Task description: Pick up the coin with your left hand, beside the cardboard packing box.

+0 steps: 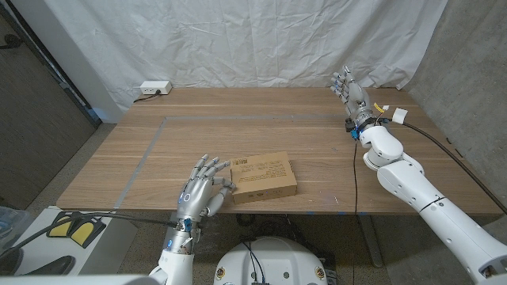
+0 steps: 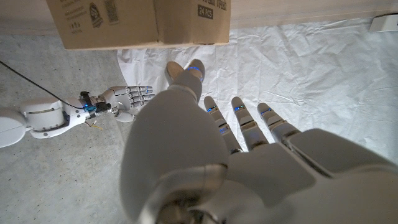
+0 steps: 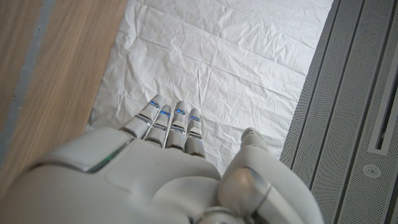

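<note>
A flat cardboard packing box (image 1: 264,176) with a printed label lies near the table's front edge. My left hand (image 1: 204,186) hovers just to the box's left, fingers spread and reaching toward its side, holding nothing that I can see. In the left wrist view the same hand (image 2: 205,155) points past the box, which shows at the top edge. My fingers cover the strip of table beside the box, so a coin there is hidden. My right hand (image 1: 348,85) is raised over the table's far right corner, fingers straight and empty, as the right wrist view (image 3: 168,168) also shows.
A white power strip (image 1: 154,88) sits at the back left edge. Grey tape lines (image 1: 150,150) mark the wooden table (image 1: 261,127). A black cable (image 1: 354,170) hangs by my right arm. White cloth hangs behind the table.
</note>
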